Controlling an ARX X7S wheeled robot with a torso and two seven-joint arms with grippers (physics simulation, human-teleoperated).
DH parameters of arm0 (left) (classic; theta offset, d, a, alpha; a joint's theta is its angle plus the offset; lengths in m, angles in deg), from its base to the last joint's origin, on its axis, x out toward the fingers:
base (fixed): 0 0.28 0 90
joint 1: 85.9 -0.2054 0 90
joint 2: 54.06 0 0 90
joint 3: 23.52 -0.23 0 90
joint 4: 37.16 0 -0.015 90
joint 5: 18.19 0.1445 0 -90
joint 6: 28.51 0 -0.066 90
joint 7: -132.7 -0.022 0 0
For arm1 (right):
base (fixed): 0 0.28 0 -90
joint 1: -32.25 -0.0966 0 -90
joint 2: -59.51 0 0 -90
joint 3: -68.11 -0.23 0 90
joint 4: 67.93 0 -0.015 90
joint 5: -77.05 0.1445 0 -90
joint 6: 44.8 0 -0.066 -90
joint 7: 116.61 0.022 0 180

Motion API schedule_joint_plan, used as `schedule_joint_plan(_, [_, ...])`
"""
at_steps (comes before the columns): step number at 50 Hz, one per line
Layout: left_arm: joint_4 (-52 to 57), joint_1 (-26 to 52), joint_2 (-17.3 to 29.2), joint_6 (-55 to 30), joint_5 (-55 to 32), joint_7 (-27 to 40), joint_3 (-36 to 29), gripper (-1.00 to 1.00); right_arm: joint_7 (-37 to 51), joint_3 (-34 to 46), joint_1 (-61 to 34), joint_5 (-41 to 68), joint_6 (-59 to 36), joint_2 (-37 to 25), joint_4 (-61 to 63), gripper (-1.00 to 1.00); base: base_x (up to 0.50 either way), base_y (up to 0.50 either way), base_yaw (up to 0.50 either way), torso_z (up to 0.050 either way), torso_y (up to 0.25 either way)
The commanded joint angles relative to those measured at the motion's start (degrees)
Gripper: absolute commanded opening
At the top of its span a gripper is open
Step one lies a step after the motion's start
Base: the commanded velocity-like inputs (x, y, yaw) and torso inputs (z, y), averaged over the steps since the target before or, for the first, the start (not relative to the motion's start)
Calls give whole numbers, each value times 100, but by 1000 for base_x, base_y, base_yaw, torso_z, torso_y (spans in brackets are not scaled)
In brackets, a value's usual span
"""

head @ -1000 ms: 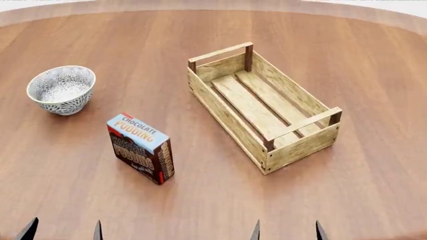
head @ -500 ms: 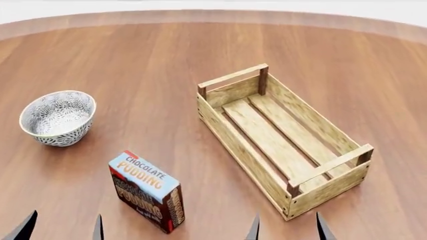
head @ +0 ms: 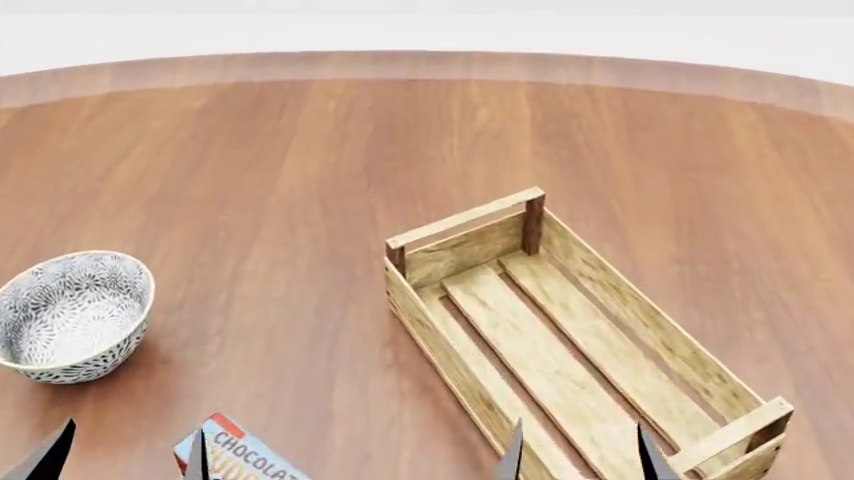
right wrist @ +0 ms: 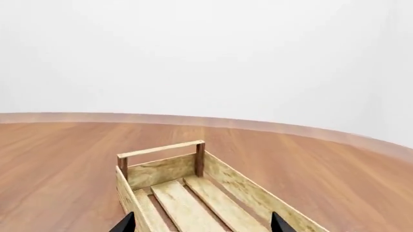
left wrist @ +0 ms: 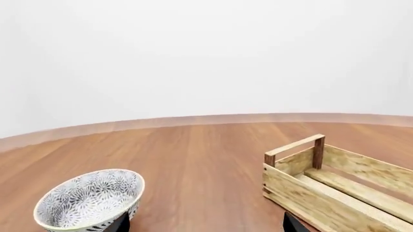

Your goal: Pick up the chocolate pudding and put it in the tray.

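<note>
The chocolate pudding [head: 244, 458] shows only as its light blue top with orange lettering at the bottom edge of the head view; the rest is cut off. The tray [head: 577, 352], a light-wood slatted crate, lies empty right of it, also in the left wrist view [left wrist: 335, 188] and right wrist view [right wrist: 193, 193]. My left gripper [head: 127, 455] is open and empty, its tips just left of the pudding; it also shows in the left wrist view [left wrist: 205, 224]. My right gripper [head: 577, 455] is open and empty over the crate's near end, also in the right wrist view [right wrist: 201, 224].
A round grey-white patterned bowl [head: 70, 315] stands at the left of the brown wooden table [head: 267, 180], also in the left wrist view [left wrist: 89, 198]. The table's curved far edge [head: 427, 62] runs along the back.
The head view has tilted up: the bowl, pudding and crate have all slid down the picture, and the pudding is now mostly cut off at the bottom edge. Nothing was grasped.
</note>
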Motion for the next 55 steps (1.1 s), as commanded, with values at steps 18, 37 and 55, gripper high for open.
schedule_joint_plan(18, [310,-103,161,-37,-135,138,-157,100,-625,81,739,966,9,-414,667,100,85,0,0,0,0])
schedule_joint_plan(37, [309,-70,255,-69,-234,213,-173,100,-909,210,1779,1056,763,-780,1072,100,0,0,0,0,0])
schedule_joint_plan(55, [235,-66,300,0,-249,296,-255,100,-1139,448,2524,940,1472,-916,952,100,0,0,0,0,0])
